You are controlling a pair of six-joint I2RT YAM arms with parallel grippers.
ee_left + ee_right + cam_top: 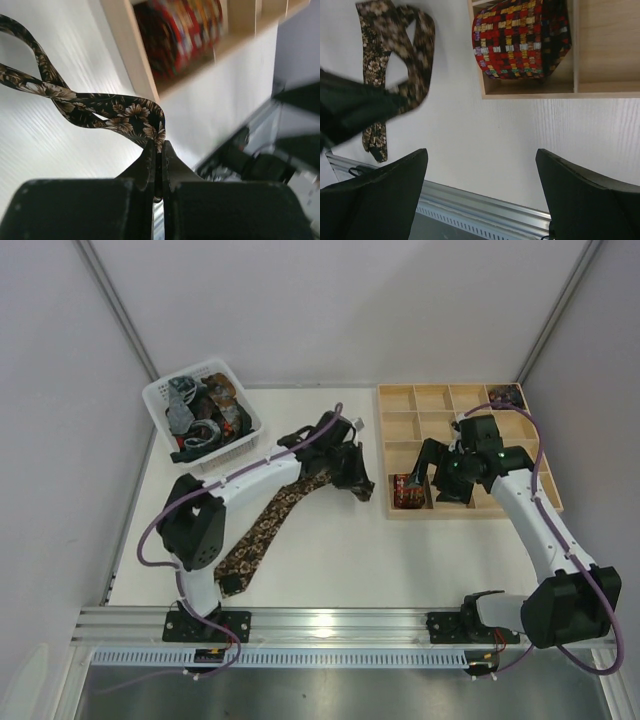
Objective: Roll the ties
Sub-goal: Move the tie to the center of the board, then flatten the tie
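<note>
Left gripper: pressed together, pinching brown floral tie. Right gripper: spread wide, empty, near red rolled tie in wooden tray.

White desk carrying a basket, a tray and a tie.
The white plastic basket sits back left, the wooden compartment tray right; the brown floral tie's wide end lies diagonally front left.

The long tie is dark brown with tan flowers. The rolled tie is red with yellow-and-black checks.
</note>
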